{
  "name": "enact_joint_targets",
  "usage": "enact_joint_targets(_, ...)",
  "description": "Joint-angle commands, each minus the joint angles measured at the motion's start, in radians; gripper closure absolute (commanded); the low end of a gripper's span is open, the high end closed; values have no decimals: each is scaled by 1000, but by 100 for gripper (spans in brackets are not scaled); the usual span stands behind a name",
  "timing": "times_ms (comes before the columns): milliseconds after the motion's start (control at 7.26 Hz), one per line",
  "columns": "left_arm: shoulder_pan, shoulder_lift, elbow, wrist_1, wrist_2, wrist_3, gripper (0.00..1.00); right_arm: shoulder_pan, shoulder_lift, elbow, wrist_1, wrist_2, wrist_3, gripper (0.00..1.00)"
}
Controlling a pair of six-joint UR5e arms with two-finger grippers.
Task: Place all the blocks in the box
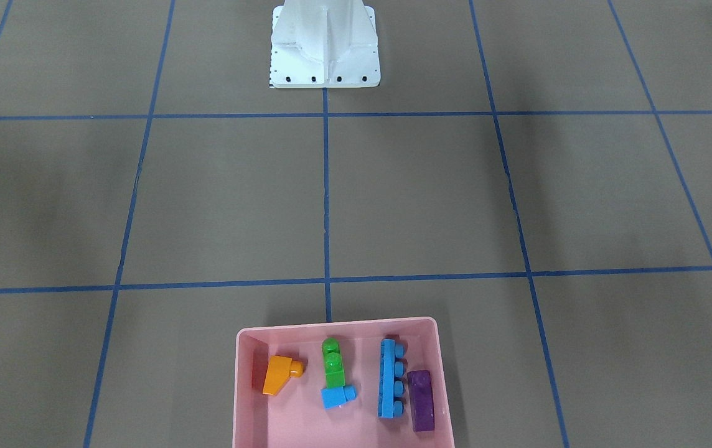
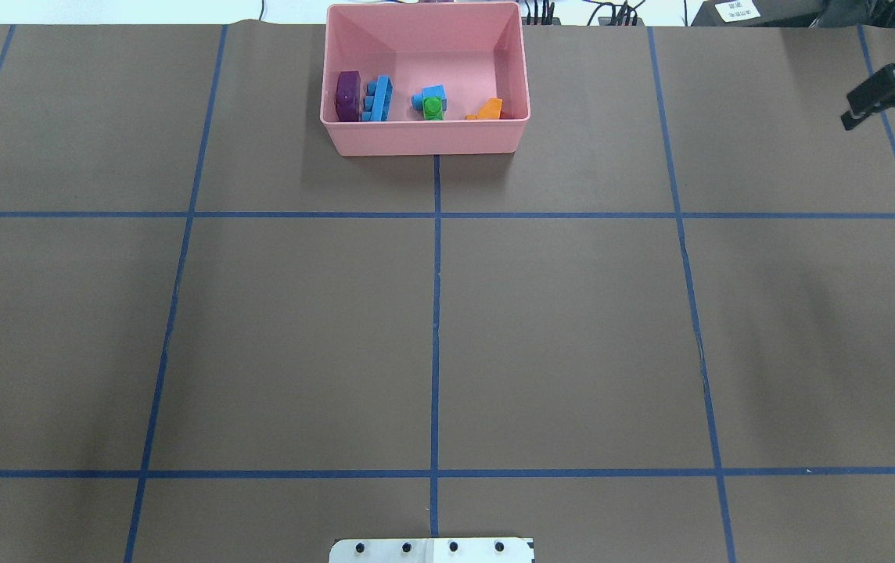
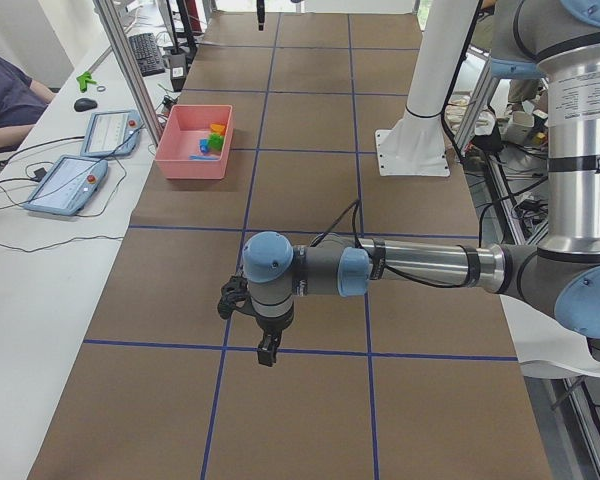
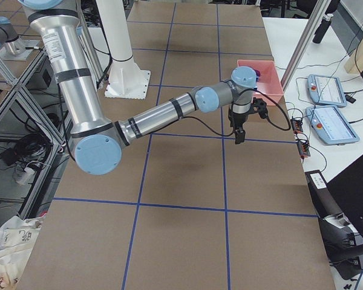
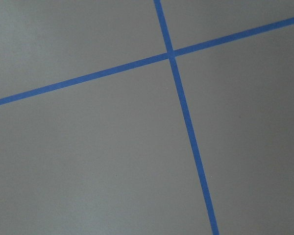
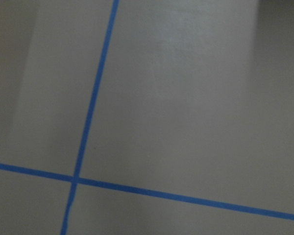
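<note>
Pink box [image 1: 337,323] partly beyond bottom edge

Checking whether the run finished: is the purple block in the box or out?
In. The purple block lies inside the pink box, right beside the long blue bar.

Tally: 1 pink box [image 1: 300,423]. 1 orange sloped block [image 1: 278,375], 1 green block [image 1: 333,364], 1 small blue block [image 1: 337,396], 1 long blue bar [image 1: 389,379], 1 purple block [image 1: 421,400] = 5 total. 2 arms: left arm [image 3: 420,265], right arm [image 4: 163,115]. 1 white base [image 1: 325,46].
</note>
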Motion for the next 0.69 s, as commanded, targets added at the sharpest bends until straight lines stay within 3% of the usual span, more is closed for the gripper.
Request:
enact_joint_targets(0, -2, -1, -3, -6, -3, -20, 0, 80, -312, 146, 18, 4, -182, 0)
enact_joint_targets(276, -2, -1, -3, -6, -3, -20, 0, 198, -500, 155, 72, 2, -215, 0)
enact_joint_targets(551, -2, 2, -3, -8, -5, -19, 0, 247, -540, 130, 48, -24, -220, 0)
